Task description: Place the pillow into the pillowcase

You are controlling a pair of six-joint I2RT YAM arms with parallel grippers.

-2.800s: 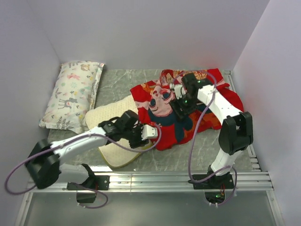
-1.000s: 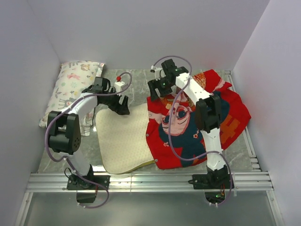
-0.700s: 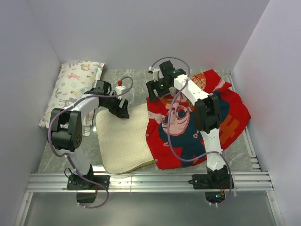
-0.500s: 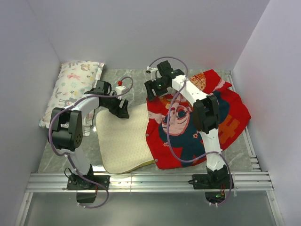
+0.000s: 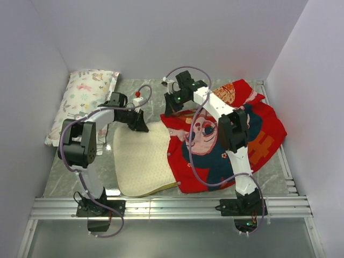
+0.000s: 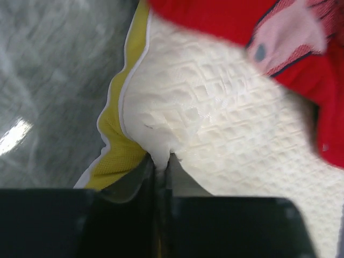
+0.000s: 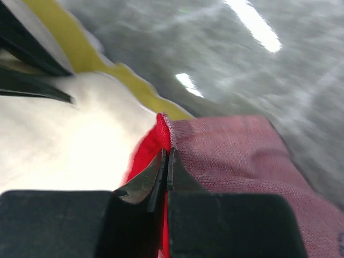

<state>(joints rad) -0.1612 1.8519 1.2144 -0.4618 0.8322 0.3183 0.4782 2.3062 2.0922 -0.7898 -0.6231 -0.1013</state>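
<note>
Animal-print pillow (image 5: 85, 105) — far-left corner; marble table (image 5: 70, 171).

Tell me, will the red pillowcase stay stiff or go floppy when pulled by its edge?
Probably floppy: the pillowcase lies wrinkled, spread over the table. Likely light, since the right gripper holds it by one thin pinched edge. It may bunch rather than slide flat.

Pillowcase (image 5: 267, 128) print illegible; no readable text.
</note>
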